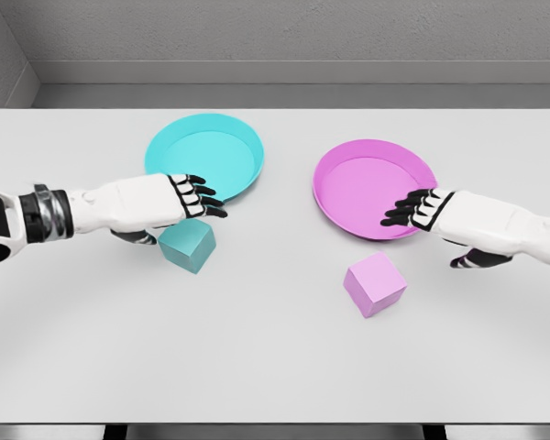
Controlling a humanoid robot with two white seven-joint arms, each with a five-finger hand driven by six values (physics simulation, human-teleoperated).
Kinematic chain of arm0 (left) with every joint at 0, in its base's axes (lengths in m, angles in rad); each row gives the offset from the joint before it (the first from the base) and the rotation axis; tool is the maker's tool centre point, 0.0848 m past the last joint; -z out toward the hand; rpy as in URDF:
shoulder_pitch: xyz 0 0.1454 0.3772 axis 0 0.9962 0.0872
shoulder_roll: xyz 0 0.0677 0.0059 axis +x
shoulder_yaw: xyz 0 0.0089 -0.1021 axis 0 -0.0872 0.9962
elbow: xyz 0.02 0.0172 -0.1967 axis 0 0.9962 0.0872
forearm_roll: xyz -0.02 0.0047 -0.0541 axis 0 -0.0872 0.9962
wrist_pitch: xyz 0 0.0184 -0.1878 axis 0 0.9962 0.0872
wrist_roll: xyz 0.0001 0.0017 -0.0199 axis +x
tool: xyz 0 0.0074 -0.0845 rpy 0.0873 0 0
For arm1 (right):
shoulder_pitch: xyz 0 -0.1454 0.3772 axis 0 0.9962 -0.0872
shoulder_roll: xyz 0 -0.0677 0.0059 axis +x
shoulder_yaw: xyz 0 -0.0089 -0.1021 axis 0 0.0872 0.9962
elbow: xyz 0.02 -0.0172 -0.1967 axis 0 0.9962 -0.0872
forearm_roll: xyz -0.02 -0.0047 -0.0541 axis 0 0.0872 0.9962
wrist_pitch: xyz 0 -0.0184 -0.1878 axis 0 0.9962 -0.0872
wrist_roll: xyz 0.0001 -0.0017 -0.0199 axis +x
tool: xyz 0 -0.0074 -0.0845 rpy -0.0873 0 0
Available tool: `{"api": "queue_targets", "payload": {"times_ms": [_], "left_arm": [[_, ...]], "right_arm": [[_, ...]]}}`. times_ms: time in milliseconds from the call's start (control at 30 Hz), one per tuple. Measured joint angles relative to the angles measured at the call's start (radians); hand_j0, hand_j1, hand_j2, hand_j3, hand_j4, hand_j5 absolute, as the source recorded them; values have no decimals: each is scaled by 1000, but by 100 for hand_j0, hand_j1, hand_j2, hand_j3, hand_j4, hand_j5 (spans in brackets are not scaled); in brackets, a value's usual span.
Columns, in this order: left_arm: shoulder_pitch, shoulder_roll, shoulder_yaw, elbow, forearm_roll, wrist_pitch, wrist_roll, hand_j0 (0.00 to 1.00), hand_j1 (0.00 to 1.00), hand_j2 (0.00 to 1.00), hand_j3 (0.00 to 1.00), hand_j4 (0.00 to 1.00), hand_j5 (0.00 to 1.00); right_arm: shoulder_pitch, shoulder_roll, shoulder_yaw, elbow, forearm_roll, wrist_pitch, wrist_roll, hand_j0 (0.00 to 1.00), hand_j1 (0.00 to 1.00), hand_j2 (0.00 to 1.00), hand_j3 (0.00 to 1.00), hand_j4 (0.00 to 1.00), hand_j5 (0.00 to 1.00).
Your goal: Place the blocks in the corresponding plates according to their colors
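Task judged barely begun: neither block placed yet. Cyan block (188, 245) seen on table (275, 367), just near of cyan plate (204, 156), outside rim. Pink block (374, 284) seen on table, near of pink plate (373, 188), apart from it. Both plates seen without blocks.

Left hand (160, 203) held flat above cyan block, fingers extended toward right over plate's near rim, nothing gripped. Right hand (440, 213) held at pink plate's near-right rim, fingers extended leftward, relaxed, nothing gripped; pink block left untouched, near and left of it.
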Motion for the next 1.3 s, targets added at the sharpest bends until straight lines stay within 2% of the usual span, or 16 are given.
{"api": "queue_targets", "payload": {"times_ms": [200, 333, 367, 500, 600, 800, 900, 1033, 1300], "left_arm": [[-2, -19, -45, 3, -3, 0, -27, 100, 100, 100, 100, 100, 100], [-8, -19, -57, 3, -2, 0, -37, 100, 100, 100, 100, 100, 100], [-9, -19, -59, 3, -2, 0, -38, 100, 100, 100, 100, 100, 100], [-20, -21, -69, 3, -3, 0, -39, 100, 100, 100, 100, 100, 100], [-51, -30, -93, 3, -4, 0, -39, 100, 100, 100, 100, 100, 100], [-57, -39, -119, 6, -18, 0, -40, 100, 100, 100, 100, 100, 100], [-63, -41, -124, 6, -24, 0, -41, 100, 100, 100, 100, 100, 100], [-63, -41, -126, 8, -25, 0, -58, 85, 85, 85, 85, 85, 85], [-64, -40, -128, 8, -24, 0, -68, 73, 73, 73, 73, 73, 73]], "right_arm": [[-69, 31, 29, 0, 0, -57, 130, 100, 100, 100, 100, 100, 100], [-196, 69, 107, 0, -1, -74, 187, 100, 100, 100, 100, 100, 100], [-207, 81, 133, 0, 0, -76, 198, 100, 100, 100, 100, 100, 100], [-218, 107, 190, 0, 0, -80, 225, 100, 100, 100, 100, 100, 100], [-236, 116, 207, 0, 1, -81, 250, 100, 100, 100, 100, 100, 100], [-284, 145, 246, 0, -1, -80, 294, 100, 100, 100, 100, 100, 100], [-284, 156, 267, 1, -1, -79, 310, 100, 100, 100, 100, 100, 100], [-284, 162, 290, 1, 0, -60, 318, 100, 100, 100, 100, 100, 100], [-284, 164, 317, 2, 1, -11, 320, 100, 100, 100, 100, 100, 100]]}}
